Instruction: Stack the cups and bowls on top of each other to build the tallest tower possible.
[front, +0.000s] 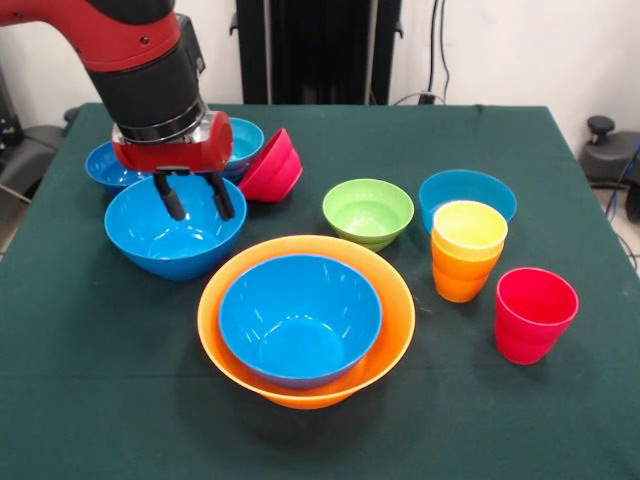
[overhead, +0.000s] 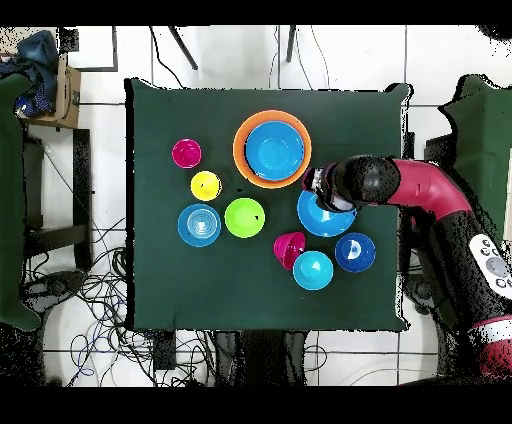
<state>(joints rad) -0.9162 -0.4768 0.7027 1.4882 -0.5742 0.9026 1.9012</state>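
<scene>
So the claw (front: 195, 196) hangs right over a big blue bowl (front: 165, 245), its two black fingers (front: 171, 197) spread apart and dipping just inside the bowl's rim. Nothing sits between them, so it's open and holding nothing. From the overhead view you mostly see the arm's wrist covering that bowl's edge, so the front view tells more.

Just in front of the claw and a bit to the picture's right sits the tower (front: 306, 320) so far: the huge orange bowl (front: 392, 330) with another large blue bowl (front: 300, 318) nested inside it. It's touching or nearly touching the bowl under the claw, hard to say which.

Behind the claw there's a dark blue bowl (front: 103, 165) and a light blue bowl (front: 245, 140), both partly hidden by the arm. Right beside the claw, on the picture's right, a red bowl (front: 272, 168) lies tipped on its side.

Farther off to the right: a green bowl (front: 368, 212), then a light blue bowl (front: 468, 190) with a yellow cup (front: 470, 228) nested in an orange cup (front: 458, 275) just in front of it. The red cup (front: 535, 315) stands well apart from the claw, nearest the right edge of the green table (front: 100, 400).
</scene>
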